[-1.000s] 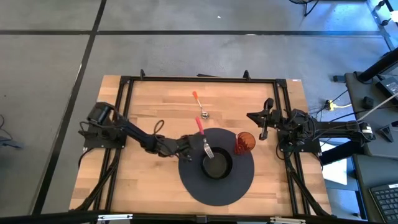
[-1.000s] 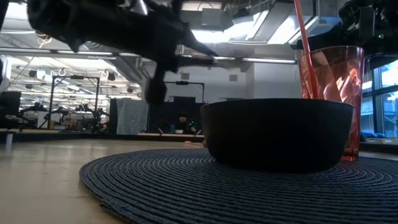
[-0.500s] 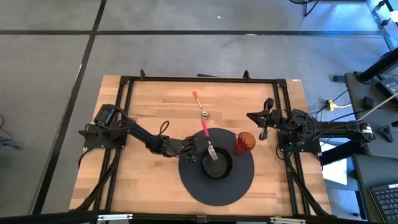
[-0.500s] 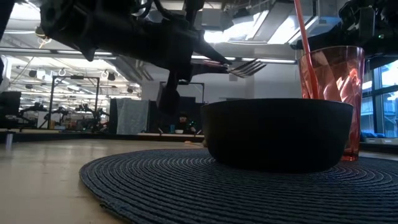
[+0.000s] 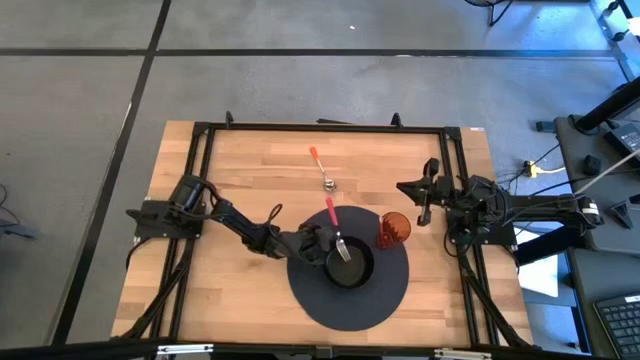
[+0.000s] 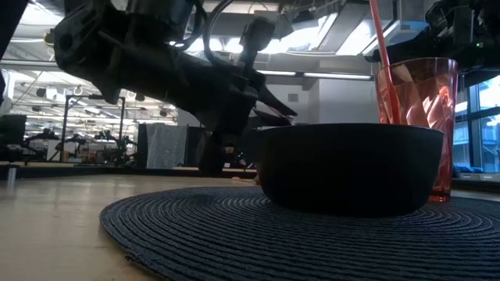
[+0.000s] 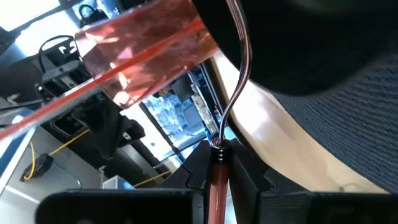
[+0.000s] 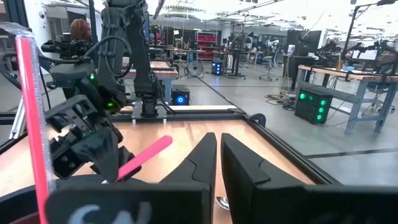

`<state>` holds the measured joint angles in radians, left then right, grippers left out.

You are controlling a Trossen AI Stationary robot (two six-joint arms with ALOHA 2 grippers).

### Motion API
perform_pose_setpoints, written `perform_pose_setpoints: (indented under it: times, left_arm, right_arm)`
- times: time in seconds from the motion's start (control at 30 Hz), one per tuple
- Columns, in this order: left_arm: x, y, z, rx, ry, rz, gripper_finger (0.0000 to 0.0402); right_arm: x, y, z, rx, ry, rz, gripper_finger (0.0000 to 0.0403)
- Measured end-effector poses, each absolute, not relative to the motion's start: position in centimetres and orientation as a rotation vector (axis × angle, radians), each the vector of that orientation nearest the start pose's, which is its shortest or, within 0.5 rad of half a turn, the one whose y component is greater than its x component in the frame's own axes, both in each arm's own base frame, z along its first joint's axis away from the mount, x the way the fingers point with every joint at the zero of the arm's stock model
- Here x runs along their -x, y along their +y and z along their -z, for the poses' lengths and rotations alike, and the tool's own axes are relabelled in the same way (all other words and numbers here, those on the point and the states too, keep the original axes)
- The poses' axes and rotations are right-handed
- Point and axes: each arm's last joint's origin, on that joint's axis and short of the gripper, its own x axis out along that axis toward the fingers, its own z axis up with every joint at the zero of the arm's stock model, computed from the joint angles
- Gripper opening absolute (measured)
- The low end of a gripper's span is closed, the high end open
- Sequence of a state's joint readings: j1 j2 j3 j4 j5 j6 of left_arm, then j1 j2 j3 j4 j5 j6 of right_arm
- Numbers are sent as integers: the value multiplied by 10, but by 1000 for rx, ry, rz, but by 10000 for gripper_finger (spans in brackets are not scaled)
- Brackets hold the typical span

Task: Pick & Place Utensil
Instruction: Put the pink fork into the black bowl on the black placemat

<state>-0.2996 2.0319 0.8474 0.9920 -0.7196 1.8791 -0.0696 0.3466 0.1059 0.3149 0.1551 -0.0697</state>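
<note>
The fork (image 5: pixel 337 232) has a red handle and metal tines. Its tines dip inside the black bowl (image 5: pixel 350 268), which sits on the round dark placemat (image 5: pixel 385 300). My left gripper (image 5: pixel 330 238) reaches in from the table's left to the bowl's left rim and is shut on the fork; in the low view it (image 6: pixel 262 105) hangs just beside the bowl (image 6: pixel 348 168). A red cup (image 5: pixel 393 229) with a red utensil standing in it rests on the mat's right part. A red-handled spoon (image 5: pixel 320 168) lies flat on the wood farther back. My right gripper (image 8: pixel 218 158) waits shut at the table's right side. My left gripper pinches the fork between its two fingers at the red handle's lower end (image 7: pixel 218 167), right where the metal neck (image 7: pixel 239 68) begins. The fingers come from the table's left, nearly level, across the fork. The fork is lifted, tines down inside the bowl, handle end (image 5: pixel 329 205) pointing up and away.
The spoon lies on bare wood beyond the mat. The black frame (image 5: pixel 320 127) runs around the table. The right arm (image 5: pixel 470 205) stays at the right edge. Bare wood lies open at the near left and far right of the table.
My left gripper has moved right toward the bowl and sunk lower, staying shut on the fork. The fork, earlier level above the bowl's rim, has tipped tines-down, and its tines have dropped inside the bowl, out of the low view.
</note>
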Motion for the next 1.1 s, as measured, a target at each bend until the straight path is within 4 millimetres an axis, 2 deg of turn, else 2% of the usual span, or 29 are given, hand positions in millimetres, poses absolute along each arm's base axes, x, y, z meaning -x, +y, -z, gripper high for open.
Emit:
perform_pose_setpoints:
  times: [0.53, 0.77, 1.1]
  left_arm:
    - [-362, -96, -114, -1977, 533, -54, 29]
    - [-359, -102, -107, -2017, 564, 34, 47]
    - [-358, -102, -106, -2016, 568, 39, 54]
  right_arm:
    - [-119, -13, -200, 80, -61, 229, 26]
    - [-119, -13, -200, 80, -59, 229, 26]
    - [-119, -13, -200, 80, -59, 229, 26]
